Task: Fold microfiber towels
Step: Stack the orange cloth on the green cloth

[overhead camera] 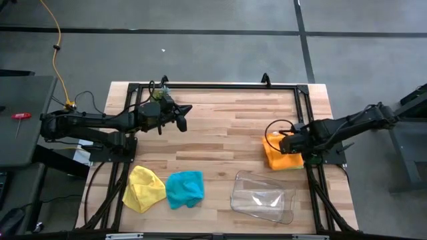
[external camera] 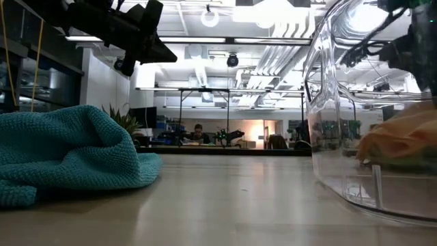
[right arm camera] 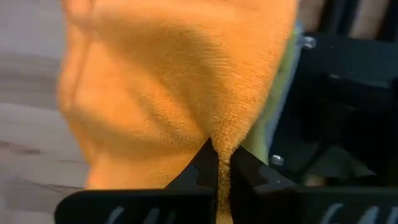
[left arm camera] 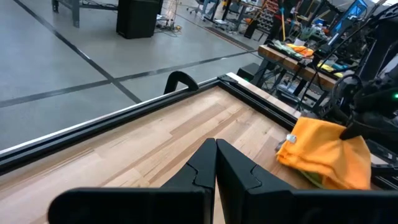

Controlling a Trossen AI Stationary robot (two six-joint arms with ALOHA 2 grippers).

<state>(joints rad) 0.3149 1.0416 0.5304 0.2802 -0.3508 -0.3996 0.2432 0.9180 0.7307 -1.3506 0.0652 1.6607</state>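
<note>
The orange towel (overhead camera: 280,159) lies bunched near the table's right edge; a lime green strip (right arm camera: 281,68) shows beside it. My right gripper (overhead camera: 288,143) is shut on the orange towel (right arm camera: 174,93). The yellow towel (overhead camera: 143,189) and the teal towel (overhead camera: 185,189) lie crumpled near the front edge, at the left; the teal one (external camera: 68,154) also shows in the low view. My left gripper (overhead camera: 181,117) is shut and empty, held above the table's far left part. The grey towel is out of view. My right gripper pinches a raised fold of the orange towel (right arm camera: 214,134) between its two fingertips. The fingers come from the table's right side, pointing almost straight down. The towel is bunched and slack, and its lower part (left arm camera: 311,168) rests on the table.
A clear plastic tray (overhead camera: 262,197) lies at the front right, close to the orange towel. The black frame rails (overhead camera: 213,87) run along the table's far and side edges. Bare wood (overhead camera: 227,133) lies between the two arms.
</note>
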